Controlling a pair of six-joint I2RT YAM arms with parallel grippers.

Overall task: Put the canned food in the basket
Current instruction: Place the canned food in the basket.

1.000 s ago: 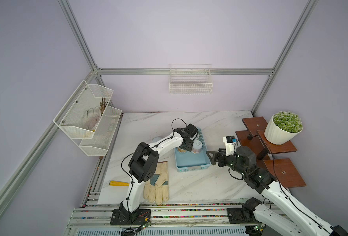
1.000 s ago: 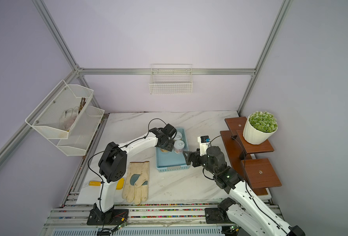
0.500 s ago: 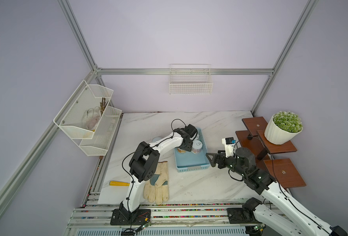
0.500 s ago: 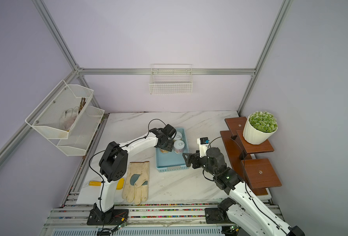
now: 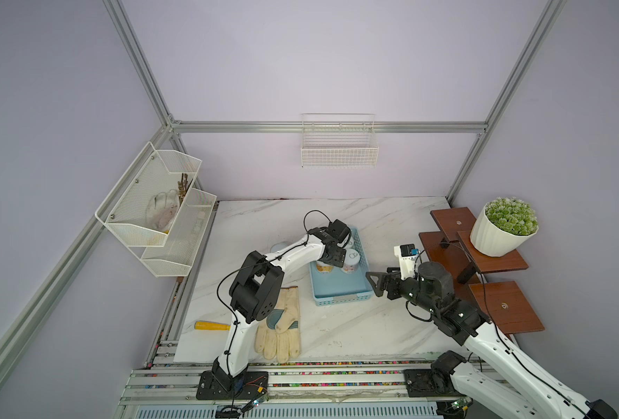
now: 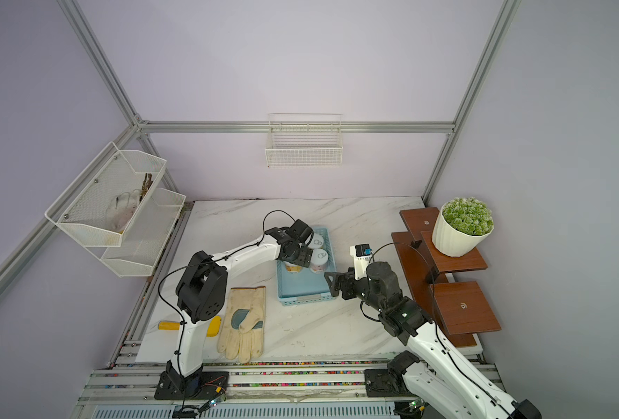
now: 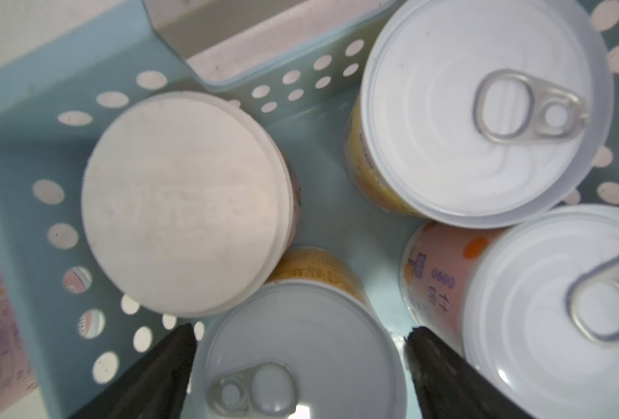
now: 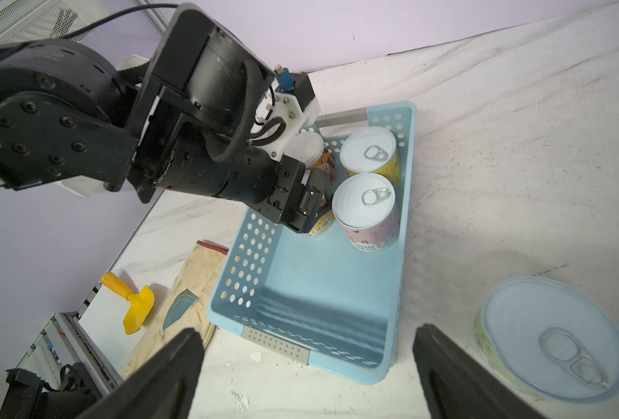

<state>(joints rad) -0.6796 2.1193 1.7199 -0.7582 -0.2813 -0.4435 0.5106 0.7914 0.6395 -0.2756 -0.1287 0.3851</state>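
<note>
Tins (image 7: 482, 109), four, stand upright in the light blue basket (image 7: 17, 145), crowded at its end nearer the frame's top in both top views. The left claw (image 7: 300, 332) is released, jaws astride a yellow tin (image 7: 297, 362). The right claw (image 8: 306, 328), spread and empty, hangs over the bench (image 8: 518, 145) near a green tin (image 8: 551, 341) standing on it outside the basket.

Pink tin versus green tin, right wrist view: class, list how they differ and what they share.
The pink tin stands inside the basket; the green tin stands outside it, on the table. The pink tin has other tins beside it; the green tin stands alone. Both are upright, pull rings on top.
</note>
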